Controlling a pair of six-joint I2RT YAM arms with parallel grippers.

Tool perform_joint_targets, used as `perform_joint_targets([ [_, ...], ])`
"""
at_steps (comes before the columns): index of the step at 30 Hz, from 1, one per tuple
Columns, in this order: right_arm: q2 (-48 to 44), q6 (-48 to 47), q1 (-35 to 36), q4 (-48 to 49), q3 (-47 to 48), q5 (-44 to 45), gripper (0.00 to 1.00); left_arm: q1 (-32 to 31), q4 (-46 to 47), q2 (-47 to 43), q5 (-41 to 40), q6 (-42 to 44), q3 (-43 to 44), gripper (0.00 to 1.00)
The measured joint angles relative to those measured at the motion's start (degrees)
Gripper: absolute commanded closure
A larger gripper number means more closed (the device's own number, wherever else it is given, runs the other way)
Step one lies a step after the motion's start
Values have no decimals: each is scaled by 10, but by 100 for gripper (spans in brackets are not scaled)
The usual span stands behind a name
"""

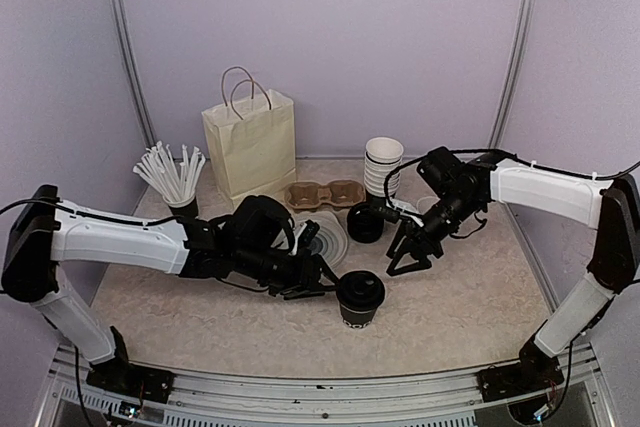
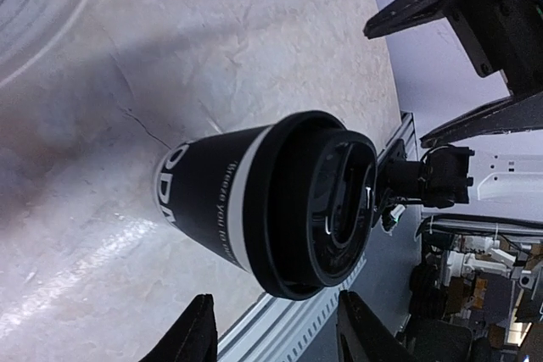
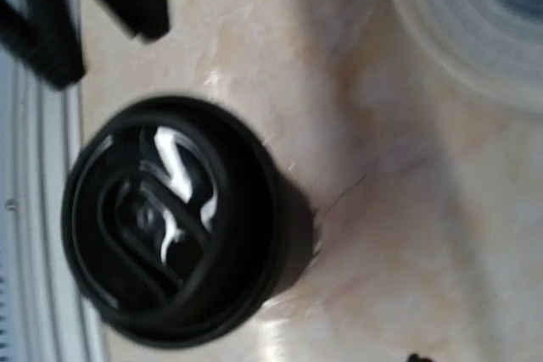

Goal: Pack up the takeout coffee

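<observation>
The takeout coffee (image 1: 360, 294) stands upright at 3 o'clock, just beyond my spread left hand (image 1: 326, 287).

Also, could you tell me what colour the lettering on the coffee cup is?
White, on the black takeout coffee cup; clearest in the left wrist view.

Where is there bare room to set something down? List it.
Bare table right of the takeout coffee, out to the right edge. There is another patch at the front-left corner. It is crowded behind: paper bag, cup carrier, stacked cups.
</observation>
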Motion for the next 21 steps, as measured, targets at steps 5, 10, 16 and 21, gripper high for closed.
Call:
perform_joint_targets([
  [5,4,14,-3,-10,-31,-51,28,-14,39,23,18,-23,-1,59],
  [10,7,21,7,-9,-7,-58,28,-12,57,29,19,-38,-8,63],
  [16,32,23,33,-8,7,-61,28,-5,70,30,19,-49,-17,66],
  [21,47,22,52,-8,7,-58,26,1,74,31,19,-54,-24,67],
])
